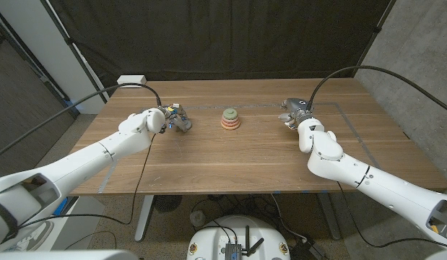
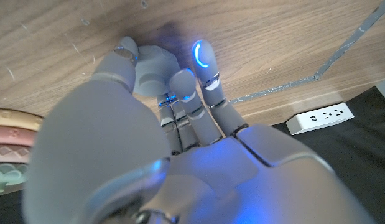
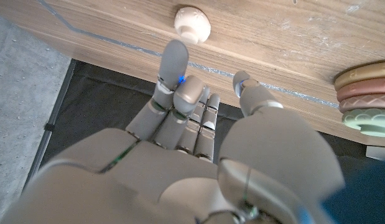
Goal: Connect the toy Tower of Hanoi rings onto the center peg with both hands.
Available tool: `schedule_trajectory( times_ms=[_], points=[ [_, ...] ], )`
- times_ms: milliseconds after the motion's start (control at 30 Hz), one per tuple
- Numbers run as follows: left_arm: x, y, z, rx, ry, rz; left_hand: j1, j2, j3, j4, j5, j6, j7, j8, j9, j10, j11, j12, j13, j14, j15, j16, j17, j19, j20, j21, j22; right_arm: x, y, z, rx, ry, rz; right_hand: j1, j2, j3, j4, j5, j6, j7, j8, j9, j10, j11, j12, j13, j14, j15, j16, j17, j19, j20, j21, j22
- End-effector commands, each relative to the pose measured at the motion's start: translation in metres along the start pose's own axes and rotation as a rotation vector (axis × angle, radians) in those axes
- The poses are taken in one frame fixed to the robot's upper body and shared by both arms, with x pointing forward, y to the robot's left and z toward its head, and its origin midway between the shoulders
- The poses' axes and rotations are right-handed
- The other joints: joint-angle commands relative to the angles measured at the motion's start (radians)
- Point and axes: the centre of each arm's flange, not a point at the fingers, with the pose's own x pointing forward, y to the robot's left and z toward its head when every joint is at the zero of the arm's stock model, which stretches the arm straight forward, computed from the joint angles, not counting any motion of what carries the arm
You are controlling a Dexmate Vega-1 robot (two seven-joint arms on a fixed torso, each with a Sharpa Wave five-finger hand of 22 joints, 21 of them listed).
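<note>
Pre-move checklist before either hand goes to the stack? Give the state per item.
1. Ring stack upright at mid-table: ok.
2. Left hand pinches grey piece between thumb and fingers: ok.
3. Grey piece lifted off the table: cannot tell.
4. Right hand holds nothing: ok.
5. White cap lies on the table ahead of the right hand, untouched: ok.
6. Bare table between each hand and the ring stack: ok.

Wooden table [image 1: 230, 162]: grey tape line [image 1: 337, 105] runs along the far and right-hand margins of the top. White power strip [image 1: 131, 79] sits at the far left corner. Black curtain [image 1: 223, 36] hangs behind; concrete, apparently, at right.
</note>
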Motion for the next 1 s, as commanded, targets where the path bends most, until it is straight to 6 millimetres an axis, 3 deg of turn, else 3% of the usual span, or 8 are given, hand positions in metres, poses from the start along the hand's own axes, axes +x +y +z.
schedule_trajectory(
  times_ms=[33,600,1000],
  points=[
    [-0.007,0.017,0.001,0.001,-0.006,0.026,0.002,0.012,0.014,0.001,0.01,0.017,0.001,0.011,0.006,0.1,-0.076,0.005,0.069,0.006,0.0,-0.001,0.016,0.011,-0.107,-0.002,0.006,-0.001,-0.003,0.002,0.003,-0.003,-0.006,0.0,0.003,-0.002,-0.001,0.005,0.01,0.003,0.006,0.003,0.007,0.002,-0.001,0.001,0.012,0.001,0.009,0.003,0.007,-0.035,-0.001,0.002],
    [-0.023,0.043,0.009,0.039,-0.018,0.055,0.004,0.015,0.028,0.001,0.013,0.024,0.001,0.009,0.014,0.112,-0.076,-0.005,0.099,-0.001,-0.001,-0.021,0.037,0.011,-0.107,-0.005,0.012,-0.004,-0.004,0.002,-0.002,0.002,-0.009,0.0,0.005,-0.001,-0.003,0.006,0.013,0.003,0.006,0.004,0.012,0.002,0.0,0.003,0.011,0.001,0.009,0.001,0.008,-0.035,-0.002,0.003],
    [-0.046,0.069,0.015,0.066,-0.02,0.09,0.005,0.011,0.032,0.0,0.014,0.031,-0.003,0.008,0.017,0.123,-0.081,-0.011,0.115,0.0,-0.001,-0.034,0.041,0.012,-0.108,-0.006,0.011,-0.007,-0.006,0.0,0.004,0.005,-0.018,0.0,0.006,-0.001,-0.003,0.006,0.017,0.003,0.007,0.004,0.013,0.0,-0.001,0.003,0.009,0.001,0.009,0.0,0.008,-0.035,-0.004,0.001]
  ],
)
